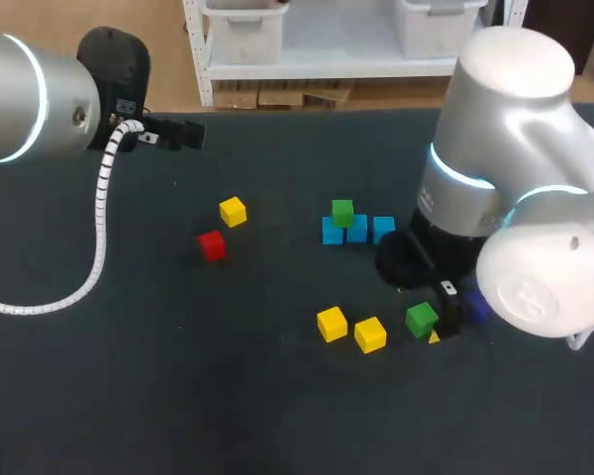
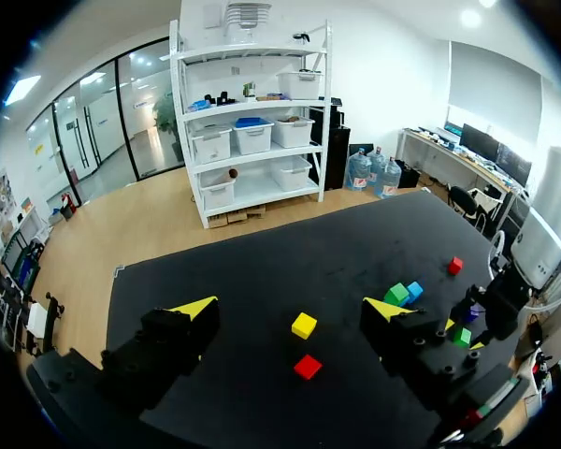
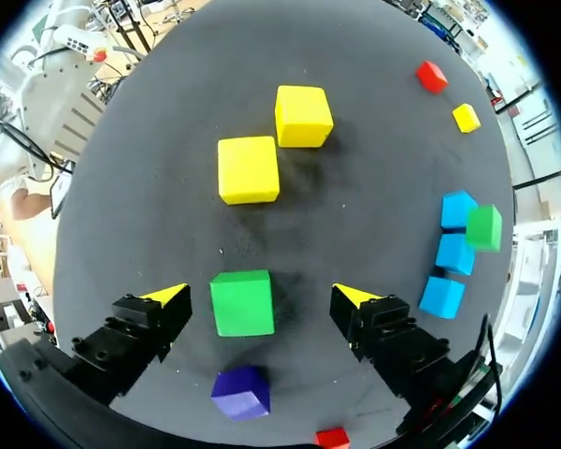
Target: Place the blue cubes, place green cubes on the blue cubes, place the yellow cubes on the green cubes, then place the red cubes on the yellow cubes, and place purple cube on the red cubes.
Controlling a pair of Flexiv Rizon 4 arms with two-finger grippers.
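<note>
The blue cubes point(image 1: 357, 230) stand mid-worktop, one green cube point(image 1: 343, 212) on them; my right gripper point(image 3: 260, 297), wide open and empty, straddles the second green cube point(image 3: 241, 302) toward the right edge; higher layers remain

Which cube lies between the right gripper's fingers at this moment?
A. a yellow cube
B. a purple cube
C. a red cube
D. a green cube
D: in the right wrist view a green cube lies between the open fingers of the right gripper, with a gap on each side.
</note>
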